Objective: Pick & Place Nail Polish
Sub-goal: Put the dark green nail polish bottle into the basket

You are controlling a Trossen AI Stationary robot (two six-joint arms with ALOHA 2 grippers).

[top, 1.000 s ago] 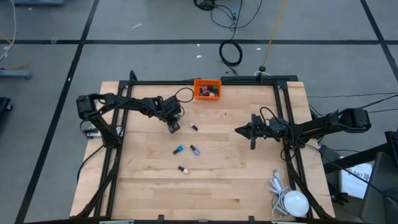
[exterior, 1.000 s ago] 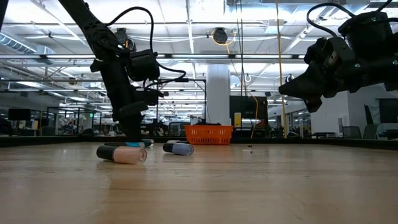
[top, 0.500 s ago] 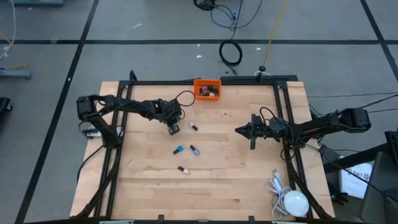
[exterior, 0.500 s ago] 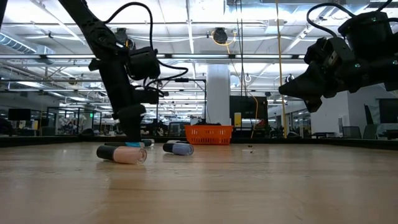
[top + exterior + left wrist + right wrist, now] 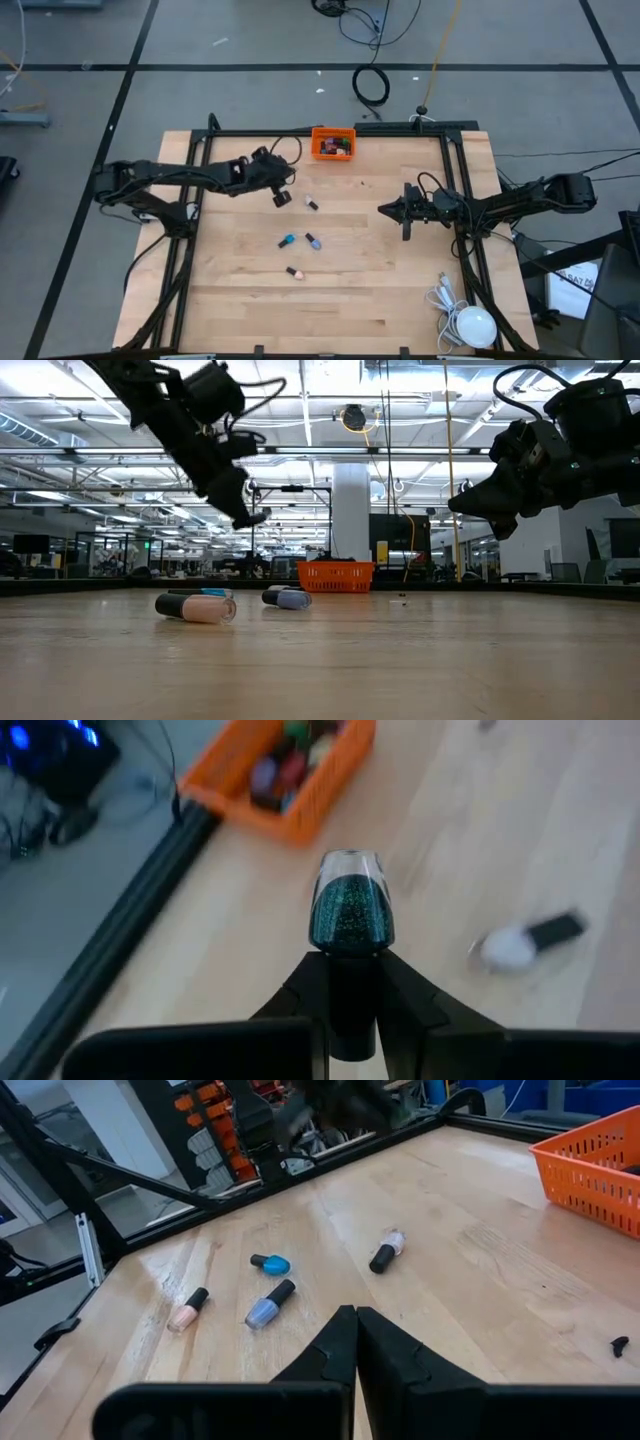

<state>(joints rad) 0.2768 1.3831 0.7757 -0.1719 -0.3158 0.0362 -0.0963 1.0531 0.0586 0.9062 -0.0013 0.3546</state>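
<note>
The left hand (image 5: 281, 199) was up off the surface (image 5: 400, 280), clamped narrow on the dark cap of a teal glitter bottle (image 5: 350, 907), the glass end sticking out well past the fingertips. It hung between the loose bottles and the orange bin (image 5: 333, 143) at the far edge, which already held several bottles. The right hand (image 5: 407, 222) waited pinched shut and empty above the surface's right half.

Biggest worry: the grip sat only on the cap, so a quick swing toward the bin could have let the heavier glass end pivot or slip out, and a drop from there would likely have rolled. The black frame rail (image 5: 330, 133) ran right alongside the bin, so an overshoot could have knocked the bin or put the bottle over the far edge onto the floor. The bin mouth looked small, and a release off-centre could have bounced the bottle off the rim.

Room to move looked generous: bare wood lay between hand and bin, and the right arm stood well apart. Four bottles still lay on the surface: a white one with a dark cap (image 5: 310, 202) near the left hand, a blue one (image 5: 287, 241) and a lavender one (image 5: 314, 242) close together at mid-surface, and a peach one (image 5: 294, 272) nearer the front.
</note>
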